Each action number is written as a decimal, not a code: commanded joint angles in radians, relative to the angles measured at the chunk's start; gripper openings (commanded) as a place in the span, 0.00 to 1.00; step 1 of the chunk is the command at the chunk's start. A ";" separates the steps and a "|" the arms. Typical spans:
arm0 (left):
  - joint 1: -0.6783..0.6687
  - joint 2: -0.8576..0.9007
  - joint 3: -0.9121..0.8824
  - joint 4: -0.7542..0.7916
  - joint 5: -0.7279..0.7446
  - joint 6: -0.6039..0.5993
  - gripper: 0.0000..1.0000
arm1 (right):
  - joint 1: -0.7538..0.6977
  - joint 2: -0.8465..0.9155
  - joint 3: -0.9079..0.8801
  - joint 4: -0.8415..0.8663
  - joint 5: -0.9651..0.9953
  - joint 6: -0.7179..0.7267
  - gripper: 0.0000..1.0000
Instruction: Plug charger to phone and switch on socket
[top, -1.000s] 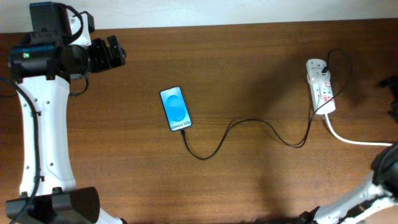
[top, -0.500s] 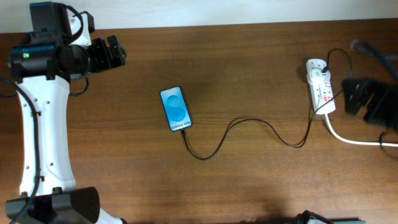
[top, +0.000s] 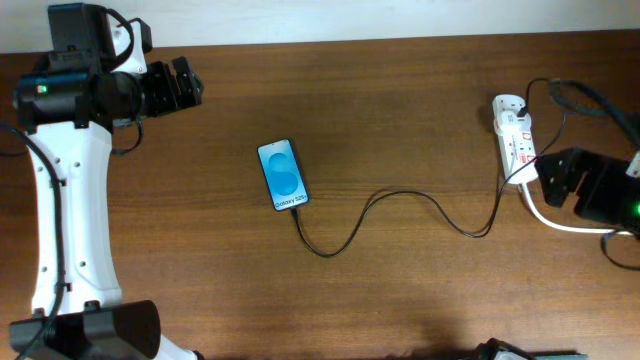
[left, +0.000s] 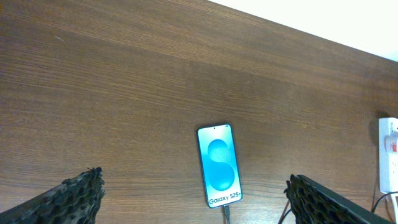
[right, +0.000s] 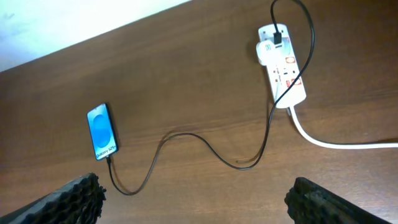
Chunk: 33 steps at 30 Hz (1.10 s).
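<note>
Left gripper and right gripper are both hanging open, right hovering at socket's 4 o'clock: I'm suggesting closing jaws, then pressing squarely to toggle it on.

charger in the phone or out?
In, it seems: the charger tip sits against the phone bottom edge in overhead and wrist views.
</note>
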 joint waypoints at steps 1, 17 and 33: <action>0.003 -0.007 0.006 -0.001 -0.010 0.006 1.00 | 0.007 0.045 0.005 0.000 0.013 -0.011 0.98; 0.003 -0.007 0.005 -0.001 -0.010 0.006 0.99 | 0.029 0.388 0.005 -0.006 0.027 -0.069 0.98; 0.003 -0.007 0.006 -0.001 -0.010 0.006 0.99 | 0.473 -0.068 -0.382 0.705 0.104 -0.352 0.98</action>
